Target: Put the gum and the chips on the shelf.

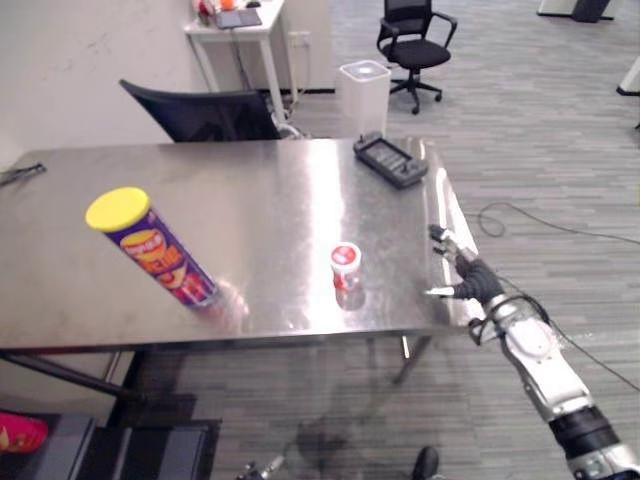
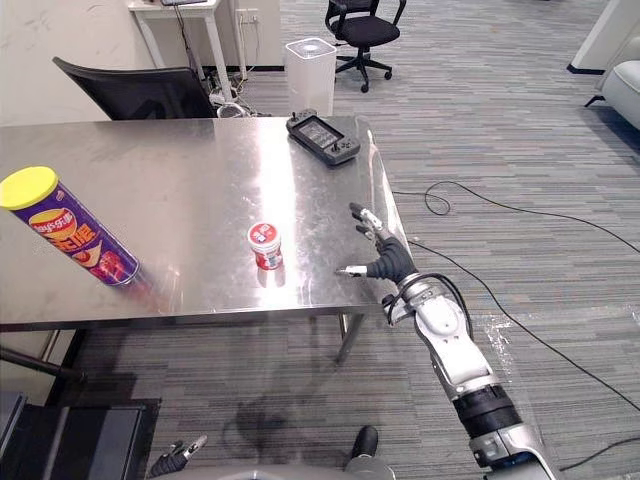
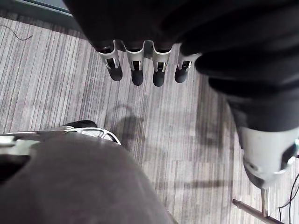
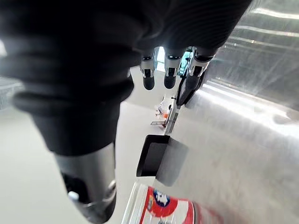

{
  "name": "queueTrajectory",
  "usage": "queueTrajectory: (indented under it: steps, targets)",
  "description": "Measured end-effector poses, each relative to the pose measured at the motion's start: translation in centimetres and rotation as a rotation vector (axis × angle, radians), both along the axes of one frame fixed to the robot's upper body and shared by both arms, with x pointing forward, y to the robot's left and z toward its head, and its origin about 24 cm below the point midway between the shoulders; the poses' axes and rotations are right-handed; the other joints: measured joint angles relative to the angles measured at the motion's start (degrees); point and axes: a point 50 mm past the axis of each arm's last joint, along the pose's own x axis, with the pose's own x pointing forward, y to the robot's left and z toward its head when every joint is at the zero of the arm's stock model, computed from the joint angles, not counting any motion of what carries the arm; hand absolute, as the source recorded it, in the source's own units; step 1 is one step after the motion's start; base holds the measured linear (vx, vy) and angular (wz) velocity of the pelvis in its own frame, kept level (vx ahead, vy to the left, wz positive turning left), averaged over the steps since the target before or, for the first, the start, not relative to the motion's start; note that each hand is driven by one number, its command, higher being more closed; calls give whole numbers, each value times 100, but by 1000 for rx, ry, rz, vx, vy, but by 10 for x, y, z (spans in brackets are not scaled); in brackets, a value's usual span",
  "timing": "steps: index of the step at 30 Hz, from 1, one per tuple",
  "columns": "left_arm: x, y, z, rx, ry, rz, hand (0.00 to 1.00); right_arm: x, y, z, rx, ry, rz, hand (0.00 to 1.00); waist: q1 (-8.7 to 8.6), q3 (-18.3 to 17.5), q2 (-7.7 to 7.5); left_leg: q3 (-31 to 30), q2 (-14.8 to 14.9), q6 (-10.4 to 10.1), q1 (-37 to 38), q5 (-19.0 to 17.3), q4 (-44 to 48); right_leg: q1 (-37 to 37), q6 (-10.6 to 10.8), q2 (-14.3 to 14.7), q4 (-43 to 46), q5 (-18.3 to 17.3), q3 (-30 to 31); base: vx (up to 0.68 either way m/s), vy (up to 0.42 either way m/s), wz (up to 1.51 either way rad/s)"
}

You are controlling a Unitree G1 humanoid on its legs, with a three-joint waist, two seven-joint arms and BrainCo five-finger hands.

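Observation:
A purple chips can (image 1: pixel 155 250) with a yellow lid stands on the left part of the steel table (image 1: pixel 260 190). The gum (image 1: pixel 346 266), a small white jar with a red lid, stands near the table's front edge, right of centre. My right hand (image 1: pixel 466 278) hovers at the table's right edge, a hand's width to the right of the gum, fingers spread and open, holding nothing. In the right wrist view the gum (image 4: pixel 168 210) shows past the thumb. My left hand (image 3: pixel 137 74) hangs over the floor with straight fingers, holding nothing.
A black handheld device (image 1: pixel 390 158) lies at the table's far right corner. Behind the table are a black chair (image 1: pixel 205 113), a white bin (image 1: pixel 362 95), an office chair (image 1: pixel 415 45) and a white desk (image 1: pixel 235 30). A pink object (image 1: pixel 20 432) lies low at the left.

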Motion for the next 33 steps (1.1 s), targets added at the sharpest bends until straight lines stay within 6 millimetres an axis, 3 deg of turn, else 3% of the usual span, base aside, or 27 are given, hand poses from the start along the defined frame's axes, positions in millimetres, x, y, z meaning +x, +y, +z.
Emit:
queueTrajectory:
  steps: [2, 3, 10, 15, 18, 22, 30, 33]
  targets:
    - [0, 0, 0, 1, 2, -4, 0, -1, 5, -2, -1, 8, 21, 0, 11, 3, -7, 0, -2, 3, 5, 2, -19, -2, 0, 1, -1, 0, 3, 0, 0, 0]
    - [0, 2, 0, 16, 9, -39, 0, -3, 14, -7, 25, 37, 62, 0, 130, 200, -83, 14, 32, 6, 13, 5, -36, -10, 1, 10, -3, 0, 7, 0, 0, 0]
    - [0, 2, 0, 16, 10, -39, 0, -3, 14, -6, 26, 35, 59, 0, 145, 203, -79, 14, 37, 6, 11, 5, -35, -11, 1, 6, -4, 0, -6, 0, 0, 0]
    - [0, 1, 0, 9, 12, -29, 0, 12, 18, 6, 78, 0, 15, 0, 207, 265, 0, 57, 129, -2, -2, 12, -24, -20, -107, 9, -4, -178, -278, -2, -14, 1]
    - [5, -3, 1, -4, -9, -9, 0, 27, 16, 13, 102, -13, -44, 0, 468, 283, 54, 188, 280, -19, -71, 22, 77, -47, -209, 40, 0, -135, -819, 19, -67, -16]
    - [7, -5, 1, -6, -17, 1, 0, 36, 19, 18, 82, -24, -69, 0, 618, 279, 92, 349, 430, -108, -107, 73, 98, -115, -289, 191, 32, -52, -868, 50, -62, -13]
    - [5, -6, 0, -10, -4, 15, 0, 41, 27, 16, 79, -5, -62, 0, 625, 232, 95, 415, 361, -142, -103, 102, 197, -8, -282, 82, 33, 50, -1116, 10, 68, 4]
    - [5, -5, 0, -9, -5, 16, 0, 43, 44, 20, 85, -11, -10, 0, 680, 196, 50, 438, 316, -135, -126, 106, 204, -4, -279, 32, 33, 52, -1159, -28, 73, 7]
